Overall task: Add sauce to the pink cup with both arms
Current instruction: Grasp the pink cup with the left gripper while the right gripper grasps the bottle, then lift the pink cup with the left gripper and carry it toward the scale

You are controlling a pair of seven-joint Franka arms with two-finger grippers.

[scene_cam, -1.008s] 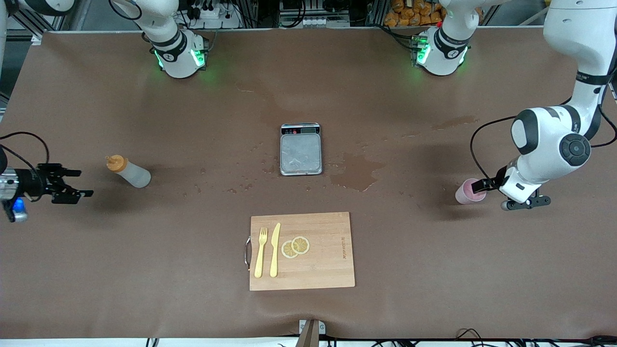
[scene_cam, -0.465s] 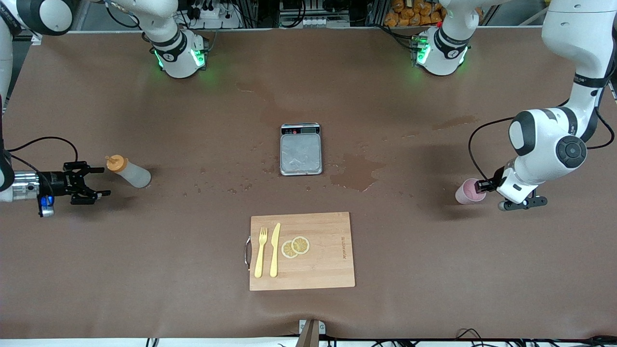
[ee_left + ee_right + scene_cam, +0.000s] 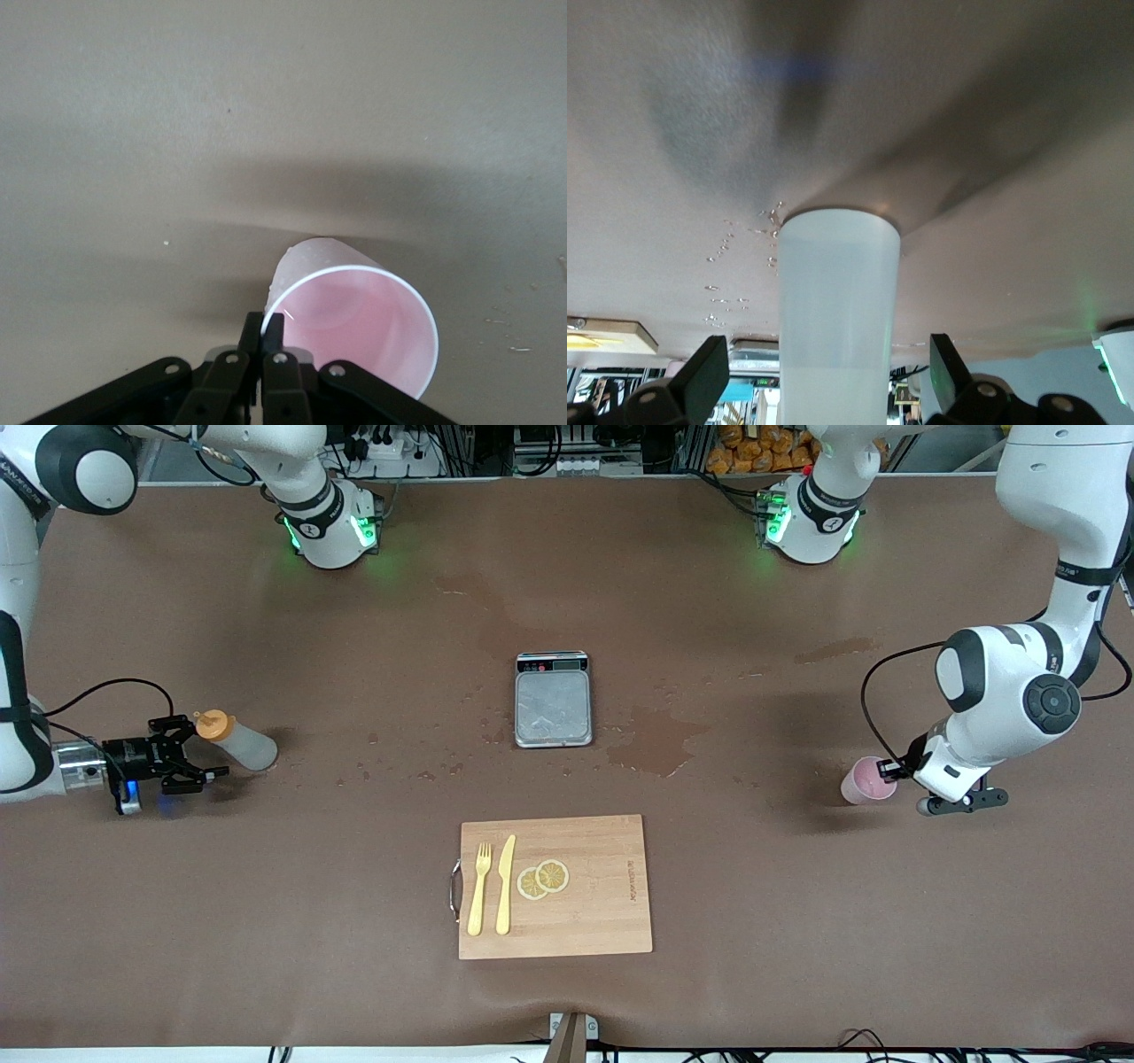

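Left gripper point(image 3: 263, 329) has just clamped the pale-pink plastic cup's point(image 3: 864, 781) rim — right gripper point(image 3: 182, 757) arrives wide-open around the translucent orange-capped squeeze bottle point(image 3: 235, 740).

We can read no text with certainty: the cutting board point(image 3: 602, 886) carries a printed mark, too small to make out.

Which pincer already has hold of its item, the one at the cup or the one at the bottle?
The left pincer, pinched shut on the pink cup's rim. The right pincer is open around the sauce bottle.
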